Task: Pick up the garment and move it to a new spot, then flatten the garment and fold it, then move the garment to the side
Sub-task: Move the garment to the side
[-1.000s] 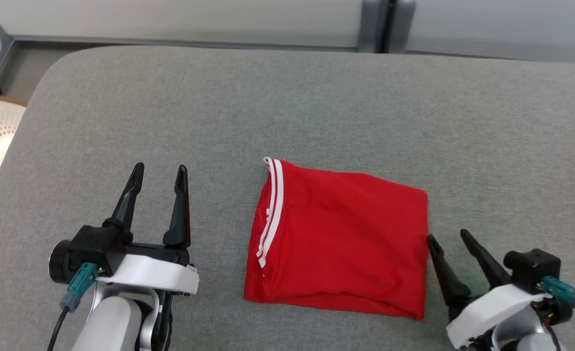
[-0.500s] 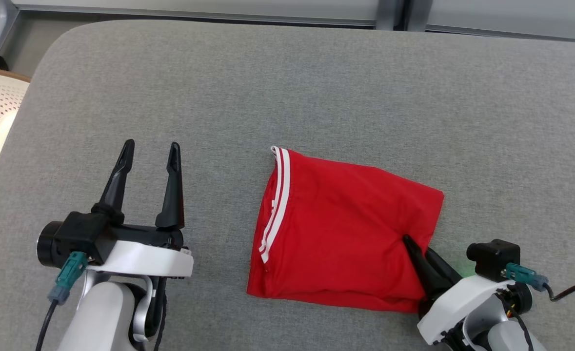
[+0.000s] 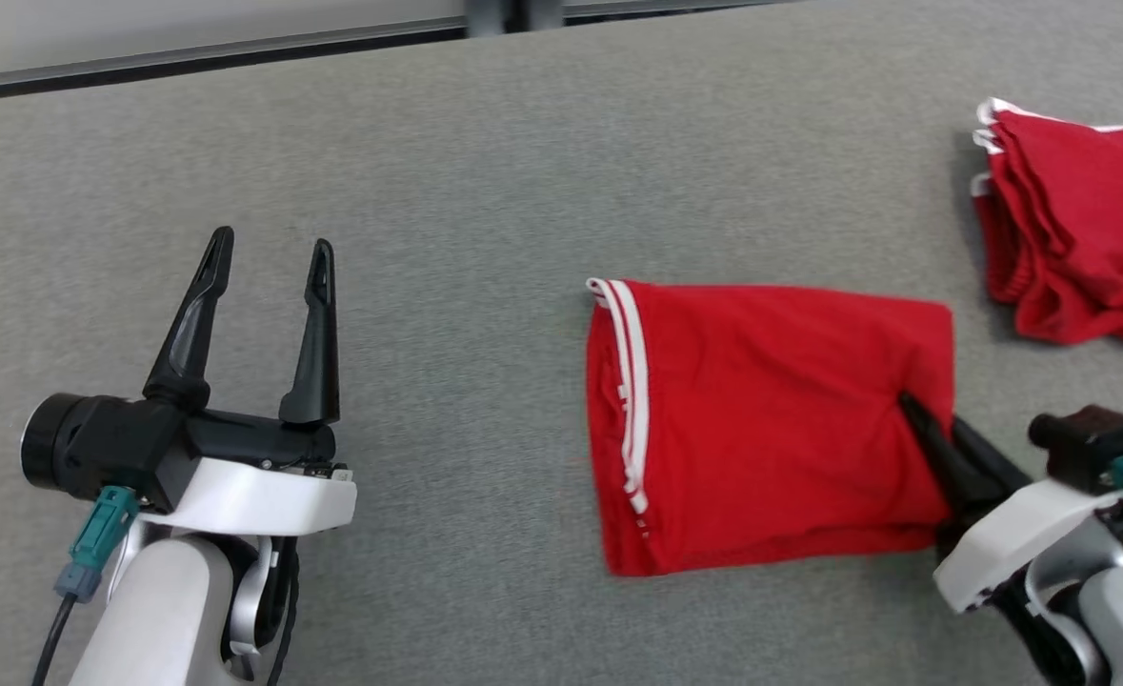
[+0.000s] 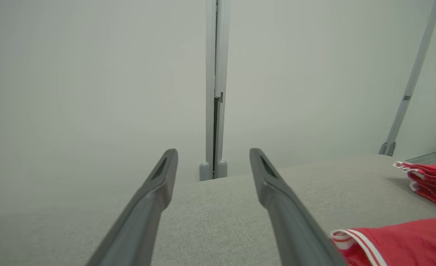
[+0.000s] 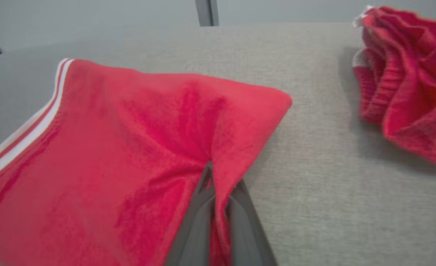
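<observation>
**Right tool** [image 3: 915, 408]: fingers pressed together, pinching the right edge of the garment near its middle. In the right wrist view the cloth puckers into creases that run out from the fingertips [image 5: 207, 170].

**Left tool** [image 3: 272, 240]: fingers spread wide, holding nothing, over bare surface well to the left of the garment.

**Garment** [image 3: 780, 419]: red, folded to a rough rectangle, lying on the surface between the two tools. Its white-striped hem [image 3: 630, 381] faces left and its right edge is in the pinch.

**Pile of red garments** [image 3: 1075, 238]: far right, stacked loosely, apart from the garment.

**Surface** [image 3: 485, 191]: grey, cloth-textured.

**Hazards, as judged:**
- The grip is at one point on one edge. If the pinch has caught only the upper layers, a lift or drag would likely open the fold.
- With one-sided support, the free striped side may trail, bunch or flip over.
- Friction from the textured surface could drag the lower layers back while the top moves.
- A sideways move to the right may end in the pile and disturb it.
</observation>
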### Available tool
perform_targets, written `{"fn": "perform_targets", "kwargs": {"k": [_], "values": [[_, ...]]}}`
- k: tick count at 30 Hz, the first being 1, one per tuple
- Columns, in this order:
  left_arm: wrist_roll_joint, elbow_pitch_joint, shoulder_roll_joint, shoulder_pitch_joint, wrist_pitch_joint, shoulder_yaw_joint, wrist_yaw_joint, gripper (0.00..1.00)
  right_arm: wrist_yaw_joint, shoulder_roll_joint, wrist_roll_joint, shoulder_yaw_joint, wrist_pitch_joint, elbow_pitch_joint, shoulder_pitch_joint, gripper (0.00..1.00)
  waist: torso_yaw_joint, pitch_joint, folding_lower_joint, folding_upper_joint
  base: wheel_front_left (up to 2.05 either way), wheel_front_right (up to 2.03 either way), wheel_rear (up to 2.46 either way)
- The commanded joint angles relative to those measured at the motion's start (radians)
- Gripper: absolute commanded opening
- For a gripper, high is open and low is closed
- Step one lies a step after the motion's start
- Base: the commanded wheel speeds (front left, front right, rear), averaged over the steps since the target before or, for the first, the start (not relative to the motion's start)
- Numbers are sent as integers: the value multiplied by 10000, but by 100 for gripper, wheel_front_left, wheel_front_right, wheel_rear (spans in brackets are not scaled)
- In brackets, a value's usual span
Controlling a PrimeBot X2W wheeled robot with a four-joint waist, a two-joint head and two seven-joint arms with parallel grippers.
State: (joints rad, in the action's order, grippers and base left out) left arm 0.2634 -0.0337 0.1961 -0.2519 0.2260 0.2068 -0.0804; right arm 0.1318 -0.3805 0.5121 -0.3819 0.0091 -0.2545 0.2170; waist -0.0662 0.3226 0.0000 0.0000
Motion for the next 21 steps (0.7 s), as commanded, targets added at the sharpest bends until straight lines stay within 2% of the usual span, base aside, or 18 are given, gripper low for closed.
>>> {"fn": "perform_targets", "kwargs": {"k": [1, 5, 10, 13, 17, 19, 21], "values": [[-74, -141, 47, -212, -50, 2, -41, 100, -21, -209, 34, 209, -63, 177, 293, 0, -1053, 363, 0, 0, 0, 0, 0], [-166, -403, 96, -520, -236, 108, -47, 100, -19, -927, -89, 474, 102, 637, 1053, 0, -1518, 838, 0, 0, 0, 0, 0], [-295, -698, 255, -1015, -410, 108, -32, 100, -19, -1499, 113, 648, -15, 800, 2704, 0, -1759, 1550, 0, 0, 0, 0, 0], [-407, -889, 331, -1393, -534, 255, 67, 100, -19, -2263, 340, 1214, -60, 557, 3609, 0, -1539, 2101, 0, 0, 0, 0, 0], [-535, -1118, 369, -1733, -616, 396, 128, 100, -21, -3313, 765, 2350, 51, 226, 3711, 0, -1267, 2591, 0, 0, 0, 0, 0], [-591, -1222, 403, -1858, -659, 442, 151, 100, -19, -3670, 979, 2863, 162, -145, 3719, 0, -1162, 2834, 0, 0, 0, 0, 0], [-662, -1342, 437, -1987, -711, 477, 158, 100, -19, -3763, 1437, 3239, 195, -509, 3892, 0, -1062, 3073, 0, 0, 0, 0, 0]]}}
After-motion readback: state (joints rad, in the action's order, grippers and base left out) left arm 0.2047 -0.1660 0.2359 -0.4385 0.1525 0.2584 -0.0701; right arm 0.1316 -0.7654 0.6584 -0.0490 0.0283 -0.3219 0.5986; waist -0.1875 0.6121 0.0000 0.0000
